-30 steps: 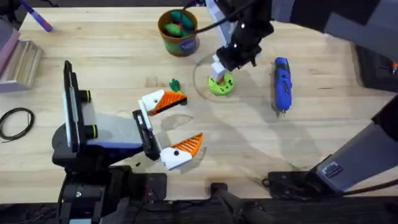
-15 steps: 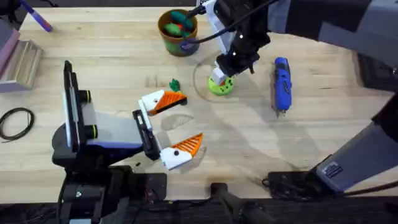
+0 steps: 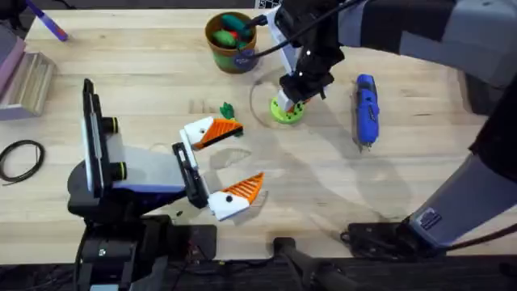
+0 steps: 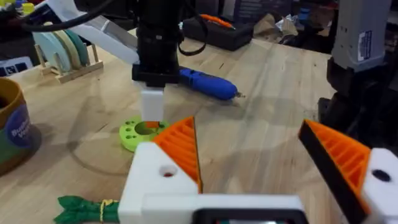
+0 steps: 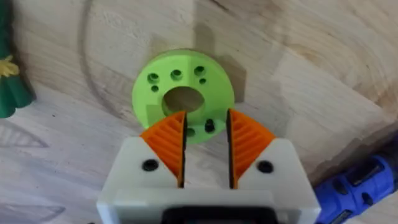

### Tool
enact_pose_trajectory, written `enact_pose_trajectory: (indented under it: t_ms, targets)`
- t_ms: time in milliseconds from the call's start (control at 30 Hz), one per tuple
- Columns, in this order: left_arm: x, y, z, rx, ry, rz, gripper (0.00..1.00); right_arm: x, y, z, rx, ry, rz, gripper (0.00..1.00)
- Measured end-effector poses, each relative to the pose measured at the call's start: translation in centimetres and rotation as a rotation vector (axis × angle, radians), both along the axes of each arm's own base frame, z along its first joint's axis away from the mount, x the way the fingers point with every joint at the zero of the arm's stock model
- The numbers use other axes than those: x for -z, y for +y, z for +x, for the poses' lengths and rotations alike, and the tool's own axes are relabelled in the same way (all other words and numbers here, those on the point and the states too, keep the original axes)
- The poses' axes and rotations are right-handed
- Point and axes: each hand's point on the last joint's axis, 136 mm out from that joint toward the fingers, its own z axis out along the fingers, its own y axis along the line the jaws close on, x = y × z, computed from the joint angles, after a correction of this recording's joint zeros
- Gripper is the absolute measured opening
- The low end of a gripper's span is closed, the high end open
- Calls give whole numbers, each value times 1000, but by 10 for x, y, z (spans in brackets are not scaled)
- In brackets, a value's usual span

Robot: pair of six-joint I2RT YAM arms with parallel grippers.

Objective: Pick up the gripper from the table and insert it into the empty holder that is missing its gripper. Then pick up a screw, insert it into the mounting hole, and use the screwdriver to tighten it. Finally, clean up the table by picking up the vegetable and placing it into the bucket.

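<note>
My right gripper point(image 3: 284, 103) hangs straight over the green disc point(image 3: 287, 111), its orange pads point(image 5: 168, 140) a narrow gap apart, just above the disc point(image 5: 183, 93). A small dark screw point(image 5: 209, 126) sits in a disc hole between the tips, not clamped. The dark-green vegetable point(image 3: 226, 109) lies left of the disc. The blue screwdriver point(image 3: 366, 109) lies to its right. The brown bucket point(image 3: 233, 40) stands behind. My left gripper point(image 3: 242, 158) rests open and empty near the table's middle. The small gripper part and its holder are out of view.
A purple pen point(image 3: 48, 24) lies at the far left corner. A black cable loop point(image 3: 20, 158) lies on the left edge beside a ribbed rack point(image 3: 28, 81). Bare wood stretches between the disc and the front edge.
The right gripper has shifted slightly left and down onto the green disc. The left arm has not moved.
</note>
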Motion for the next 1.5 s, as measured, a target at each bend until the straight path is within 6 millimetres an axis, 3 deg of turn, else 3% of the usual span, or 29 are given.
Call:
enact_pose_trajectory:
  t_ms: [133, 467, 567, 700, 1167, 1300, 1500]
  targets:
    - [0, 0, 0, 0, 0, 0, 987, 0, 0, 0, 3, 2, 0, 295]
    - [0, 0, 0, 0, 0, 0, 986, 0, -1, -2, 3, 6, -3, 227]
    - [0, 0, 0, 0, 0, 0, 986, 0, -1, -2, 3, 8, -4, 102]
    - [0, 0, 0, 0, 0, 0, 986, 0, -1, -2, 3, 8, -4, 19]
    - [0, 0, 0, 0, 0, 0, 986, -1, -2, -3, 6, 10, -5, 7]
    - [0, 0, 0, 0, 0, 0, 986, -20, -6, -11, 6, 5, -2, 7]
    - [0, 0, 0, 0, 0, 0, 986, -94, -4, -7, 6, -125, 75, 7]
